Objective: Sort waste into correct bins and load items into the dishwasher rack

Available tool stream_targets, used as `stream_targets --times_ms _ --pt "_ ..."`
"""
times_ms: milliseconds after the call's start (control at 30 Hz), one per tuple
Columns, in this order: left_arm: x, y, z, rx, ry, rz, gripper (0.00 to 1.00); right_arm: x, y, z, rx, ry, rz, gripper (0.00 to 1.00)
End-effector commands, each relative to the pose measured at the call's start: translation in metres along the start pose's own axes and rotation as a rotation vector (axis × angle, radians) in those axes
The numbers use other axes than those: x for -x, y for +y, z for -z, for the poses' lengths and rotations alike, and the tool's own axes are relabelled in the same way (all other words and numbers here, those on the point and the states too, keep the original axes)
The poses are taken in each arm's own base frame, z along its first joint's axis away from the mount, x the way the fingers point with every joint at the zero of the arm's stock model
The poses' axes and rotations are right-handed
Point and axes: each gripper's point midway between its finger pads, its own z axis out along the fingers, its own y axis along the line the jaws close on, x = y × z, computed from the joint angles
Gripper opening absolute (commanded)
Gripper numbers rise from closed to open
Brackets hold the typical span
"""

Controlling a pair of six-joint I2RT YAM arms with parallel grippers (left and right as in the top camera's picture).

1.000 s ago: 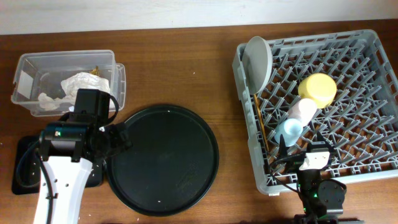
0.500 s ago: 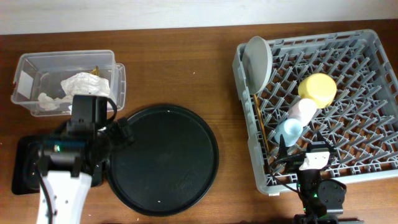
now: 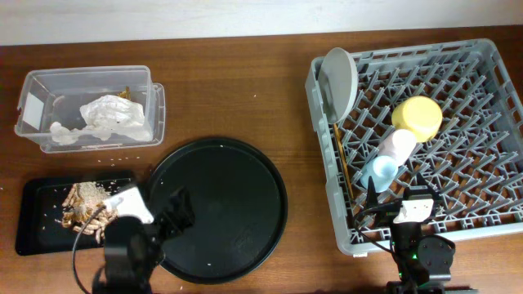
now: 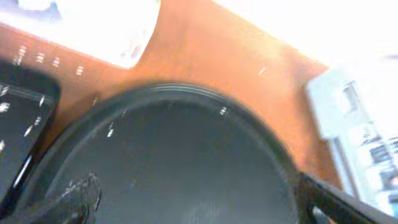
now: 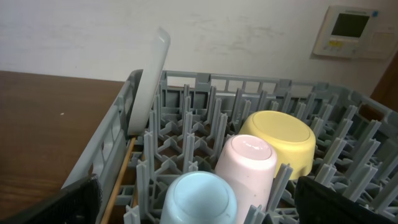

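The grey dishwasher rack holds an upright grey plate, a yellow bowl, a pink bowl, a light-blue bowl and chopsticks. The clear box holds the white napkin and a bit of gold wrapper. Food scraps lie on the flat black tray. My left gripper is open and empty over the round black tray's left edge. My right gripper is open and empty at the rack's front, just before the blue bowl.
The large round black tray lies in the middle, bare apart from specks. Crumbs dot the wood between the clear box and the flat tray. In the right wrist view the pink bowl, yellow bowl and plate stand among pegs.
My left arm has moved from over the flat black tray toward the round black tray, uncovering the food scraps on that tray. The right arm has not moved.
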Motion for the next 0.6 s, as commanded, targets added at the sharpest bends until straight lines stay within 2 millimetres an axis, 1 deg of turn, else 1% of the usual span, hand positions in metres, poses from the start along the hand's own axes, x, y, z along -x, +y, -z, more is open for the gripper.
stream_targets --times_ms 0,67,167,400,500,567 --pt "-0.004 -0.003 0.004 -0.082 -0.091 -0.003 0.99 -0.002 -0.002 0.0 -0.009 0.002 0.007 0.99" --pt "0.0 -0.002 0.003 -0.097 -0.153 -0.005 0.99 -0.002 -0.002 0.0 -0.009 0.002 0.007 0.99" --pt "0.005 0.005 -0.003 -0.078 -0.224 -0.001 0.99 -0.002 -0.002 0.0 -0.009 0.002 0.006 0.99" --pt "0.004 0.01 -0.019 -0.132 -0.357 -0.001 0.99 -0.002 -0.002 0.0 -0.009 0.002 0.007 0.99" --pt "0.005 0.017 -0.017 -0.095 -0.374 0.007 0.99 -0.003 -0.002 0.0 -0.009 0.003 0.007 0.99" --pt "0.01 0.017 -0.013 -0.088 -0.406 -0.029 0.99 -0.002 -0.002 0.0 -0.009 0.002 0.007 0.99"
